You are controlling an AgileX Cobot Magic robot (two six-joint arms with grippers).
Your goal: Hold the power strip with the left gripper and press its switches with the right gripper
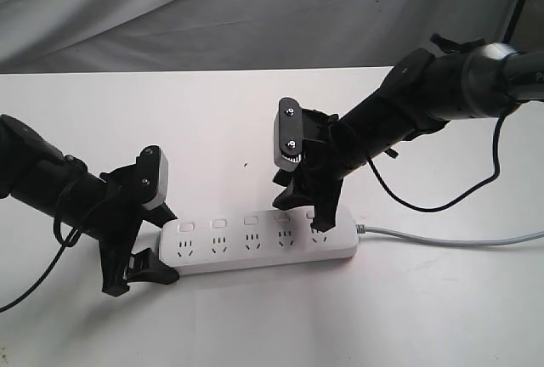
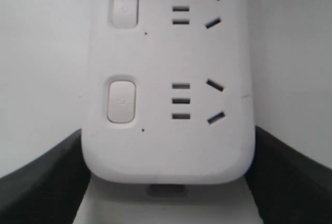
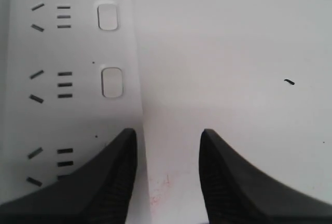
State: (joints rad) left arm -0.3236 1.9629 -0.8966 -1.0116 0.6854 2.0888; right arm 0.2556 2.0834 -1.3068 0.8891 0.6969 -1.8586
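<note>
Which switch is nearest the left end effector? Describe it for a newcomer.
On the white table, the power strip lies centred, grey cord leaving the end under the right end effector. Switches run along its edge farther from the exterior camera; yours is the end one, beside the left end effector, farthest from the cord.

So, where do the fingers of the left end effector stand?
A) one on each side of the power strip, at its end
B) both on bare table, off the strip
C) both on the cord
A: in the left wrist view the left end effector has its fingers flanking the end of the power strip.
</note>
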